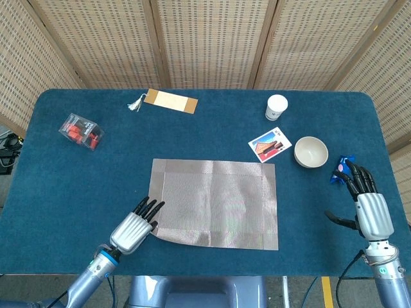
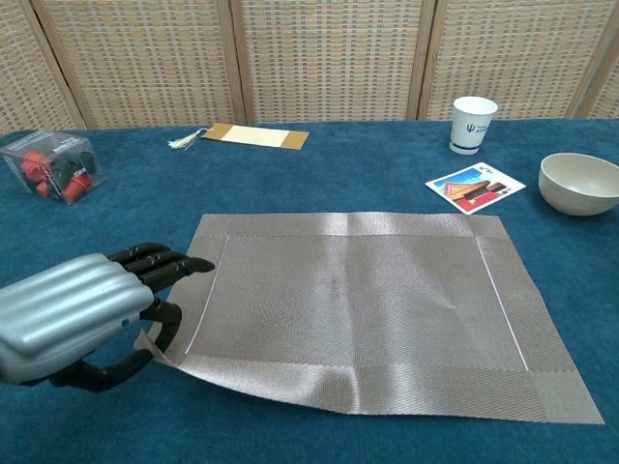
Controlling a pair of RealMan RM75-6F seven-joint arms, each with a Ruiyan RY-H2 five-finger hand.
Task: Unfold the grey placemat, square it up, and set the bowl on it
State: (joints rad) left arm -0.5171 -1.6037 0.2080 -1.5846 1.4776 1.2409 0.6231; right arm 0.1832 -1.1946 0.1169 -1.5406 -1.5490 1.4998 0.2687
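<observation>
Grey placemat (image 1: 215, 202) in left robot hand (image 1: 133, 228)

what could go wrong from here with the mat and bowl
The left hand pinches the placemat by its near-left corner, which is lifted and rippled; letting go carelessly may leave it buckled or skewed. The bowl sits beside the picture card and near the paper cup, so the right hand might nudge either while reaching in.
</observation>
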